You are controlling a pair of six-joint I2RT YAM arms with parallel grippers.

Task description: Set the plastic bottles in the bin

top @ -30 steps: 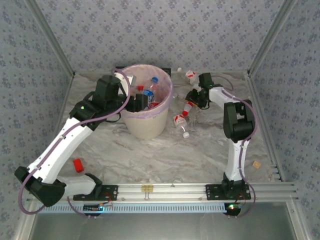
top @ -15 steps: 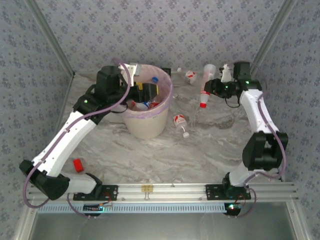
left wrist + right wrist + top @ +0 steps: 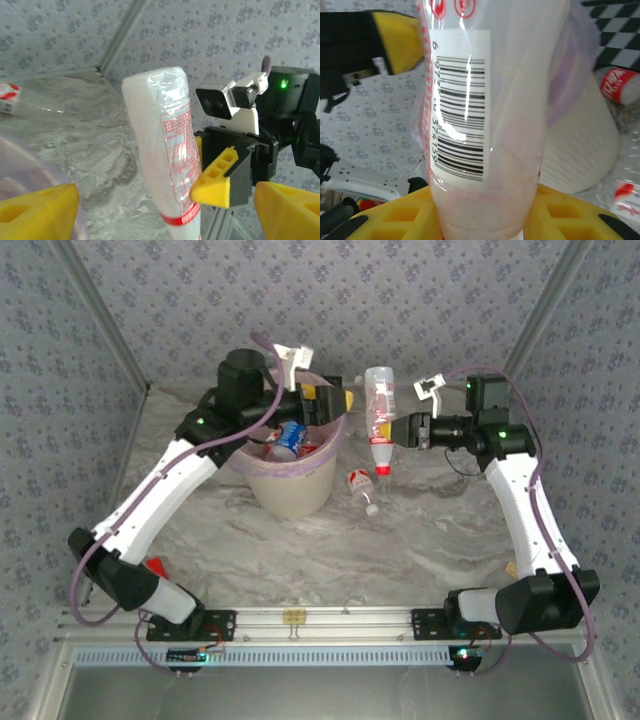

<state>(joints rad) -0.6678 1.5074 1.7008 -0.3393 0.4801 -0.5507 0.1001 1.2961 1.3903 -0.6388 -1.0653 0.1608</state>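
Your right end effector (image 3: 397, 430) clamped on red-labelled bottle (image 3: 376, 400), cap down, right of bin (image 3: 290, 490). Your left end effector (image 3: 328, 398) spread apart above bin rim.

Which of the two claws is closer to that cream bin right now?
The left. The left gripper hovers open over the rim of the bin. The right gripper is off to the bin's right, clamped on a cap-down bottle in the air.
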